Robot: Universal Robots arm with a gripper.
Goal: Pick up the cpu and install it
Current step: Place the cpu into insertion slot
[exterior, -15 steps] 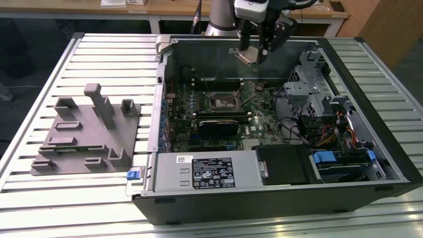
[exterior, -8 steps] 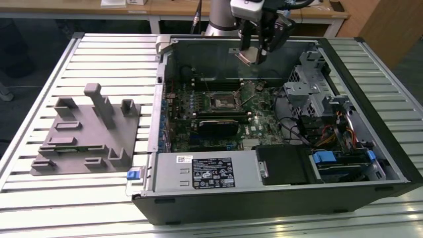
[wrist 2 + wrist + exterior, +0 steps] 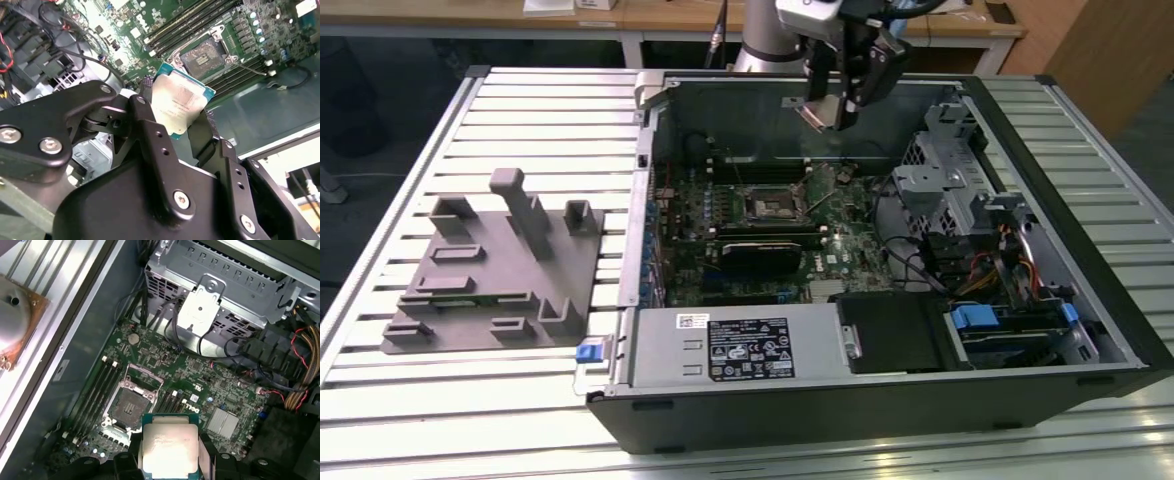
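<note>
- The black two-fingered tool point(image 3: 835, 108) hangs high over the open black computer case point(image 3: 1067, 140). It is clenched on the cpu point(image 3: 181, 102), a thin square chip with a shiny silver top and a green rim.
- In both wrist views a black finger point(image 3: 150, 125) presses against each of two opposite edges of the chip, and the chip is held clear of the board.
- Below the tool lies the green motherboard point(image 3: 200, 385). Its dark square socket with a metal frame point(image 3: 127, 405) is uncovered, and its contact field shows.
- Long dark memory slots point(image 3: 95, 390) run along both sides of the socket.
- Off to one side of the tool, inside the case, stands a perforated silver drive cage point(image 3: 225, 275). Black, red and yellow cables point(image 3: 295, 365) are bundled beside it.
- Outside the case, well apart from the tool toward the exterior view's left, a grey moulded fixture point(image 3: 487, 270) rests on the slatted metal worktop point(image 3: 520, 110).
</note>
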